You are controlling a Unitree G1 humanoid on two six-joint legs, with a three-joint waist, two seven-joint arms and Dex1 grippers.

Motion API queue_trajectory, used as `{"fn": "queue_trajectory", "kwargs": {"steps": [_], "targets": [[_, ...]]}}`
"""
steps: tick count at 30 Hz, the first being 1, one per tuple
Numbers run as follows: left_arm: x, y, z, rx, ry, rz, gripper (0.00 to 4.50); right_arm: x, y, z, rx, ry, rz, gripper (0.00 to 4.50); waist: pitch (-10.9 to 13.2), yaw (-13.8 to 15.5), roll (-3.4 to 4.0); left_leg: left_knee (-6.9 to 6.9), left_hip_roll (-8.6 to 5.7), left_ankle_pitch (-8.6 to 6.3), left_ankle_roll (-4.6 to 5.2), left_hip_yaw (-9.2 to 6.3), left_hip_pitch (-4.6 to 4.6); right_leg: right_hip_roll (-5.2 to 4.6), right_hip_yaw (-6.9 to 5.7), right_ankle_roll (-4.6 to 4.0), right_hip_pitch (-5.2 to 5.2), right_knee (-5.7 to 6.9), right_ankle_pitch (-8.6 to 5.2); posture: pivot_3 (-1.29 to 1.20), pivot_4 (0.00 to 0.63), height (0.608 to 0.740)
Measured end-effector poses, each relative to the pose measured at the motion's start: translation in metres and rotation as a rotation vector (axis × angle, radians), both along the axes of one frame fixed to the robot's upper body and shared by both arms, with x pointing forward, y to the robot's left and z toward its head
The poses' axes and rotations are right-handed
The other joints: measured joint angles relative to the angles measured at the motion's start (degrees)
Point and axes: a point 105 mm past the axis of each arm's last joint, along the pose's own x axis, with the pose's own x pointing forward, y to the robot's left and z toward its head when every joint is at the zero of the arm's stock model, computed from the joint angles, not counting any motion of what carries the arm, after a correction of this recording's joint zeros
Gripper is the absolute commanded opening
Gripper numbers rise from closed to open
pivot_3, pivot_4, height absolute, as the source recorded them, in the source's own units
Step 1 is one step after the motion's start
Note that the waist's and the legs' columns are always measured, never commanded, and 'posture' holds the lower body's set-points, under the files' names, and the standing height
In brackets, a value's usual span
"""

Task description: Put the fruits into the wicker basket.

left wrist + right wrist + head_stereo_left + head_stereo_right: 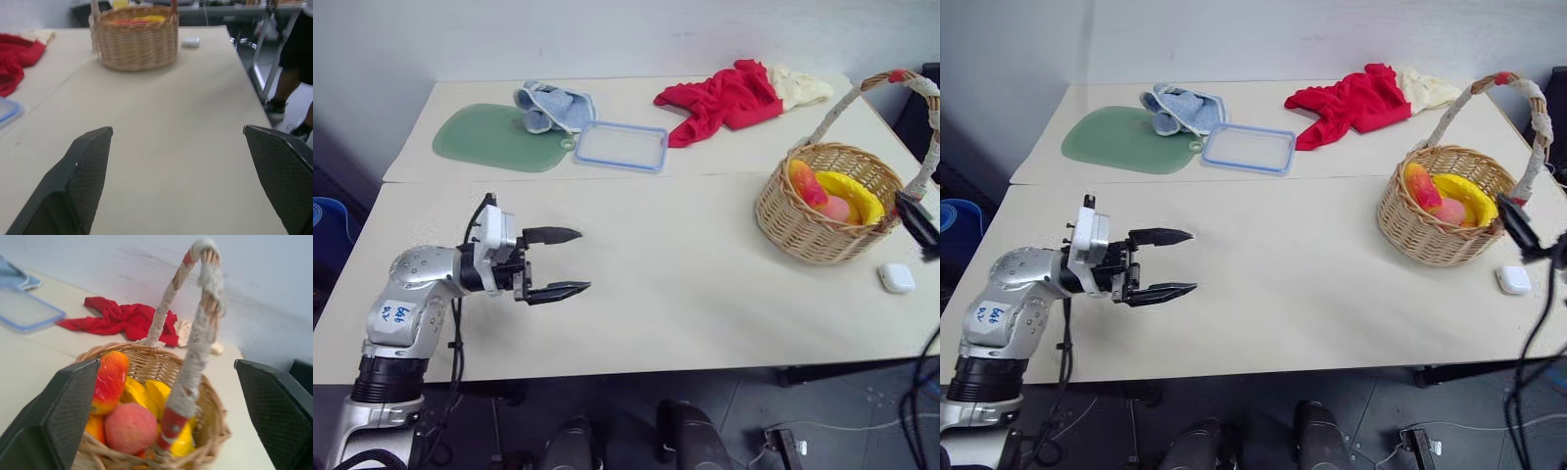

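Note:
The wicker basket (785,221) stands at the right of the near table, its tall handle (832,116) arching over it. The fruits lie inside it: a red-orange mango (806,183), a pink peach (837,208) and a yellow banana (854,191); the right wrist view also shows the mango (110,382) and peach (131,427). My right gripper (1516,225) hangs open and empty just right of the basket, beside the handle. My left gripper (582,261) hovers open and empty over the table's left part, pointing toward the basket (134,44).
A small white case (896,277) lies right of the basket near the table's edge. On the far table sit a clear blue-rimmed container (621,146), a green mat (494,139), a blue cloth (553,106) and a red cloth (724,98). A person's legs (293,58) stand past the table's right end.

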Motion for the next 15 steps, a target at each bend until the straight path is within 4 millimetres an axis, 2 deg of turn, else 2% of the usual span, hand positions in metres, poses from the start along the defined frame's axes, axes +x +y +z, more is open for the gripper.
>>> {"fn": "queue_trajectory", "kwargs": {"steps": [3,6,8,10,12,15], "targets": [[0.004,0.025,-0.003,0.023,0.023,0.088,4.50,-0.017,0.011,-0.015,-0.108,0.125,0.148,4.49,0.0,-0.1,-0.02,-0.03,0.04,-0.01,0.01,-0.02,0.00,0.01,-0.01,-0.01,0.00,-0.03,0.00,0.00,0.150,0.740],[-0.003,0.049,-0.014,0.150,0.037,0.135,4.50,-0.035,0.052,-0.031,-0.197,0.267,0.430,4.49,0.0,-0.6,-0.02,-0.14,0.09,-0.04,-0.02,0.01,0.15,0.04,0.05,-0.05,-0.01,-0.01,-0.02,0.00,0.150,0.740],[-0.008,0.059,-0.016,0.192,0.032,0.151,4.50,-0.040,0.088,-0.043,-0.255,0.335,0.635,4.49,0.0,-0.6,-0.11,-0.14,0.34,-0.06,-0.04,0.01,0.29,0.03,0.07,-0.07,0.08,0.01,-0.03,0.00,0.150,0.740],[-0.011,0.063,-0.020,0.189,0.036,0.167,4.50,-0.038,0.116,-0.060,-0.277,0.360,0.791,4.49,0.0,-0.3,-0.21,-0.14,0.35,-0.11,-0.04,0.01,0.48,0.00,0.06,-0.09,0.27,-0.02,-0.03,0.00,0.150,0.740],[-0.017,0.062,-0.030,0.172,0.061,0.172,4.50,-0.030,0.134,-0.075,-0.281,0.351,0.875,4.49,0.0,-0.2,-0.21,-0.14,0.33,-0.21,-0.01,0.08,0.55,-0.06,0.06,-0.10,0.32,-0.04,-0.04,0.00,0.150,0.740],[-0.021,0.048,-0.033,0.105,0.062,0.156,4.50,-0.012,0.145,-0.088,-0.272,0.332,0.903,4.49,0.0,0.4,-0.23,-0.01,0.30,-0.23,0.04,0.08,0.42,-0.11,0.04,-0.10,0.22,0.01,-0.04,0.00,0.150,0.740]]}}
